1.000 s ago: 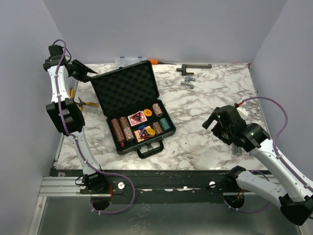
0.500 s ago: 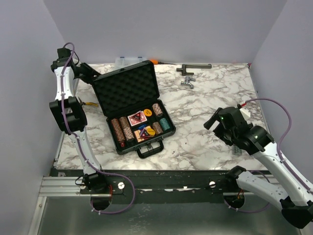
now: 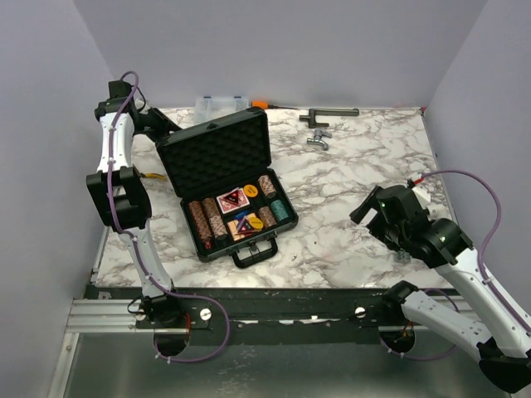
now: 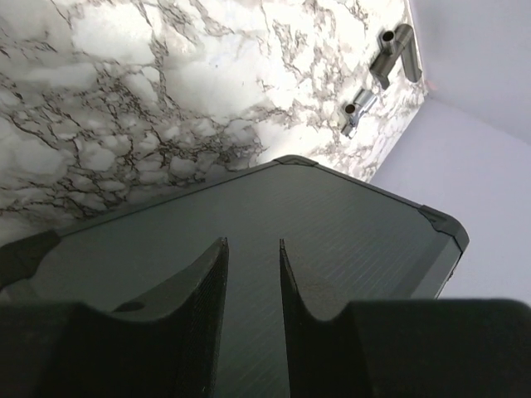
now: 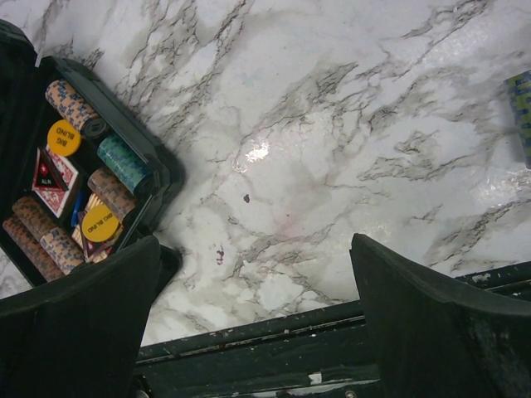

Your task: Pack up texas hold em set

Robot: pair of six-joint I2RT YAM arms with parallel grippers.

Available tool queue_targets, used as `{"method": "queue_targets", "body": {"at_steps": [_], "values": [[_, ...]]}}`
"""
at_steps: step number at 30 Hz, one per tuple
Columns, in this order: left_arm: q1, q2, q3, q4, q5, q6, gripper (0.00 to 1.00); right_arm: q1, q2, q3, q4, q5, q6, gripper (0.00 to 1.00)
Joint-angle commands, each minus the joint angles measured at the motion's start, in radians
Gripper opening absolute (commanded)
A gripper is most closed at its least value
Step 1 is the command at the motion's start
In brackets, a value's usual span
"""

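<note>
The black hard case (image 3: 241, 245) lies open at centre left, its foam-lined lid (image 3: 217, 153) standing up. The base holds brown chip stacks (image 3: 203, 222), a teal stack (image 3: 282, 210), cards (image 3: 233, 200) and a yellow disc (image 3: 250, 190). My left gripper (image 3: 160, 124) is behind the lid's upper left corner. In the left wrist view, the left gripper (image 4: 251, 242) is empty with only a narrow gap, against the lid's outer face (image 4: 332, 215). My right gripper (image 3: 365, 211) is wide open and empty above bare table right of the case. In the right wrist view the right gripper (image 5: 255, 249) is over the table's front edge. Another teal stack (image 3: 403, 253) lies loose beside the right arm.
A clear organiser box (image 3: 222, 103) and an orange-handled tool (image 3: 261, 104) lie behind the case. Metal tools (image 3: 328, 114) lie at the back. Yellow-handled pliers (image 3: 145, 175) lie left of the case. Purple walls close in left and right.
My left gripper has moved right and in behind the lid's top corner, and the lid has tipped slightly forward. My right arm has drifted a little toward the near right.
</note>
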Motion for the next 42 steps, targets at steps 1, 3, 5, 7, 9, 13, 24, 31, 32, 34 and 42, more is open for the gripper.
{"method": "queue_targets", "body": {"at_steps": [1,3,5,7,9,13,24,31,32,34,42], "values": [[-0.021,-0.084,-0.041,-0.036,-0.006,0.018,0.31,0.008,-0.016,0.026,-0.037,0.029,-0.024,1.0],[-0.026,-0.102,-0.059,-0.036,-0.014,0.022,0.31,0.008,-0.019,0.029,-0.035,0.023,-0.033,1.0],[-0.028,-0.119,-0.08,-0.036,-0.021,0.025,0.31,0.008,-0.019,0.032,-0.034,0.02,-0.044,1.0],[-0.03,-0.138,-0.105,-0.036,-0.024,0.027,0.3,0.008,-0.019,0.037,-0.036,0.017,-0.055,1.0],[-0.033,-0.159,-0.133,-0.036,-0.029,0.03,0.3,0.008,-0.019,0.042,-0.037,0.016,-0.061,1.0],[-0.038,-0.198,-0.18,-0.036,-0.042,0.045,0.3,0.008,-0.025,0.051,-0.041,0.012,-0.068,1.0],[-0.057,-0.31,-0.297,-0.036,-0.077,0.085,0.3,0.008,-0.056,0.063,-0.07,0.008,-0.069,1.0],[-0.06,-0.371,-0.35,-0.037,-0.071,0.071,0.3,0.007,-0.082,0.055,-0.079,0.01,-0.065,1.0],[-0.06,-0.379,-0.35,-0.038,-0.072,0.07,0.3,0.007,-0.082,0.056,-0.08,0.01,-0.064,1.0],[-0.06,-0.399,-0.343,-0.045,-0.082,0.071,0.31,0.007,-0.077,0.061,-0.08,0.01,-0.065,1.0],[-0.06,-0.525,-0.344,-0.051,-0.17,0.085,0.35,0.007,-0.067,0.062,-0.069,0.008,-0.057,1.0]]}}
